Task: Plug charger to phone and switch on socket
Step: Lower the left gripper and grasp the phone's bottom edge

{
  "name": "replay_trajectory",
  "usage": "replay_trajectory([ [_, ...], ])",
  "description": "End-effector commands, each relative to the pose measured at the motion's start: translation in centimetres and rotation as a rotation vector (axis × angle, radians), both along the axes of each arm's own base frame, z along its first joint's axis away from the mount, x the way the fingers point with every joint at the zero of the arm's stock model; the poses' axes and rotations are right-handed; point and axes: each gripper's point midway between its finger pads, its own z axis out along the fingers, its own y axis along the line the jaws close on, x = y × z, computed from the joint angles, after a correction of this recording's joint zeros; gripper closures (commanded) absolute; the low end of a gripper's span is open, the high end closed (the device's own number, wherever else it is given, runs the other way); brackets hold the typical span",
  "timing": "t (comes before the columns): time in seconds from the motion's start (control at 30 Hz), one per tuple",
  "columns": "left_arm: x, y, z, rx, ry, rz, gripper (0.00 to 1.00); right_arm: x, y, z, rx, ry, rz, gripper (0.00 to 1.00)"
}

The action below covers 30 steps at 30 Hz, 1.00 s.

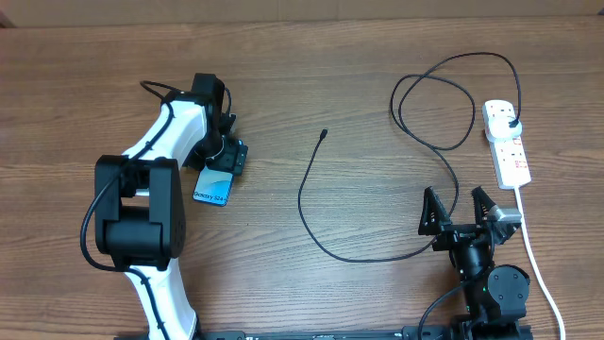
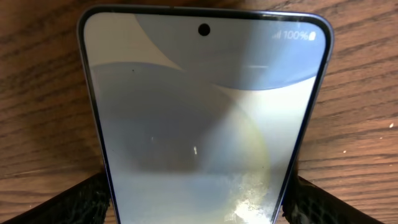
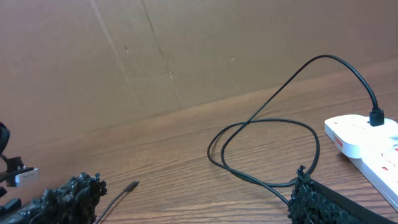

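1. One phone (image 1: 215, 184), left of centre in the overhead view.
2. One charger (image 1: 304, 203), a single black cable looping across the middle and upper right, with one connector tip (image 1: 324, 133) and one plug (image 1: 511, 120).
3. One socket (image 1: 507, 156), near the right edge, with one white lead (image 1: 536, 260); its red switches are too small to count.
4. Two robot arms: the left arm (image 1: 142, 189), white and black, at the left, and the right arm (image 1: 495, 283), black, at the lower right.
5. Two grippers: the left gripper (image 1: 229, 156) at the upper left and the right gripper (image 1: 454, 196) at the lower right, each with two fingers.
6. One wooden table (image 1: 359, 57).
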Motion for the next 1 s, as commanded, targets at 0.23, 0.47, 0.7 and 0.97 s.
replay_trajectory([
  [0.23,-2.4,-0.2,-2.8,0.001,0.078,0.078,0.14,0.0,0.2,-0.2,0.001,-0.004,0.01,0.0],
  [0.47,-2.8,-1.3,-2.8,-0.055,0.102,0.26,0.27,0.0,0.2,-0.2,0.001,-0.004,0.01,0.0],
  [0.7,-3.9,-2.1,-2.6,-0.085,0.162,0.429,0.27,0.0,0.2,-0.2,0.001,-0.004,0.01,0.0],
  [0.97,-4.1,-3.8,-2.3,-0.167,0.205,0.574,0.19,0.0,0.2,-0.2,0.001,-0.004,0.01,0.0],
])
